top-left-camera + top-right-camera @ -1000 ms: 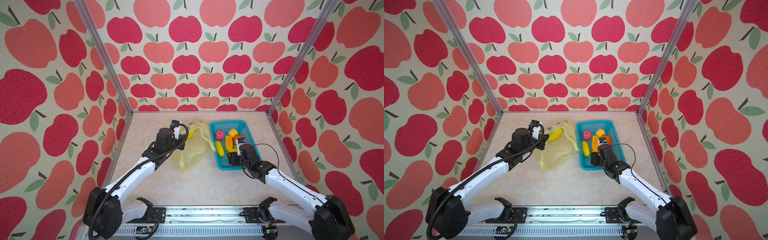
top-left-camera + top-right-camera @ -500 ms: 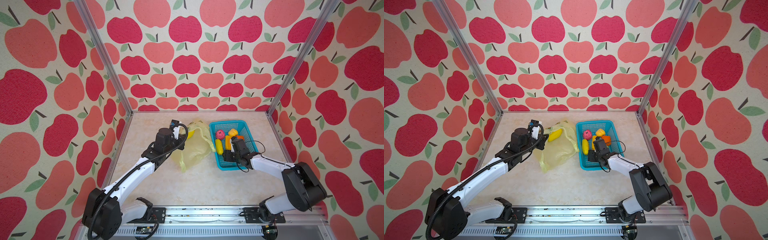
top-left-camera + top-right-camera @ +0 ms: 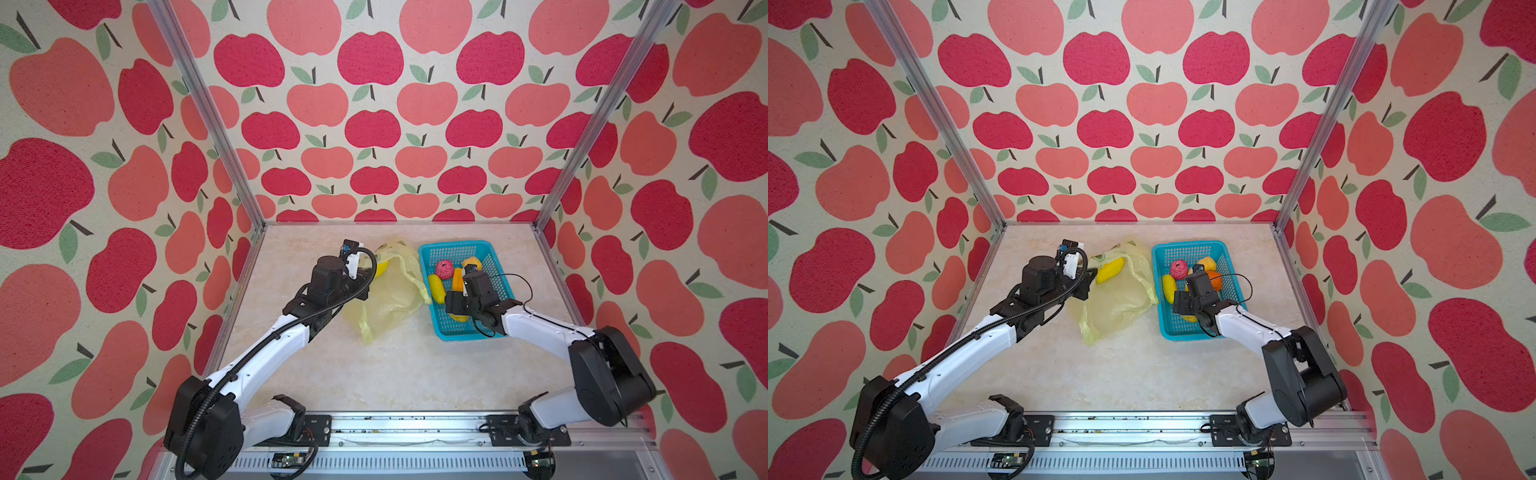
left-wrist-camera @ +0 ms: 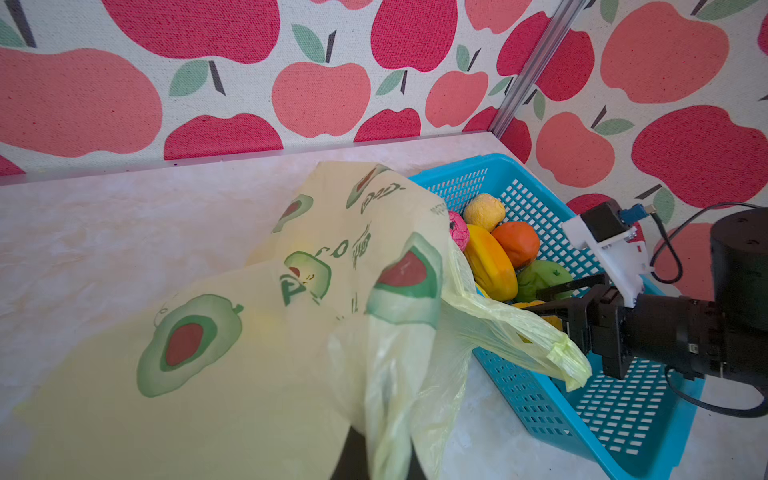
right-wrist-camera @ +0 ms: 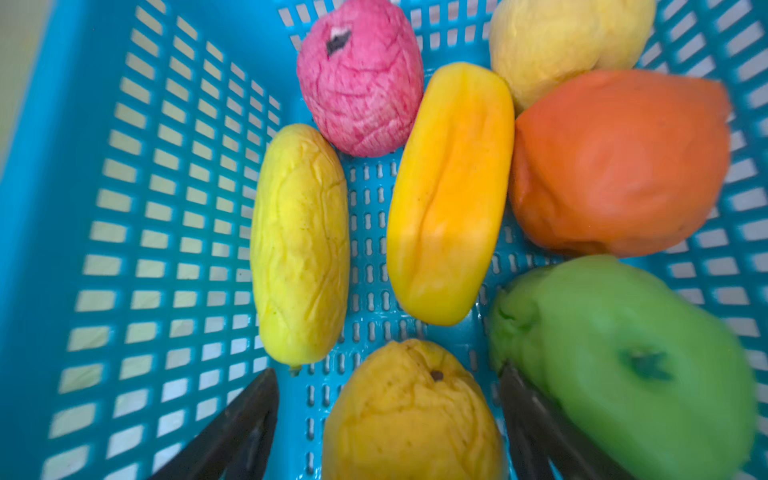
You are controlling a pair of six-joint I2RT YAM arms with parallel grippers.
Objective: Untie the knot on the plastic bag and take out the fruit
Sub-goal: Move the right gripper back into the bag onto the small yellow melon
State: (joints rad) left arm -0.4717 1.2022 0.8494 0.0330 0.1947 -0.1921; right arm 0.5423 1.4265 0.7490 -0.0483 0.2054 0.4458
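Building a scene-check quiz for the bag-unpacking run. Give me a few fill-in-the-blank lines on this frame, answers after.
The left gripper is ___ on the plastic bag.
The right gripper stands ___ over the turquoise basket, its fingers either side of a golden fruit.
In the right wrist view, ___ fruits lie in that basket.
In both top views, the lone fruit at the bag is ___.
Missing words: shut; open; seven; yellow.

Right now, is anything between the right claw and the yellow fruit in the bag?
The right claw sits inside the basket, so its wall and a handle loop of the plastic bag draped over it stand before the yellow fruit.
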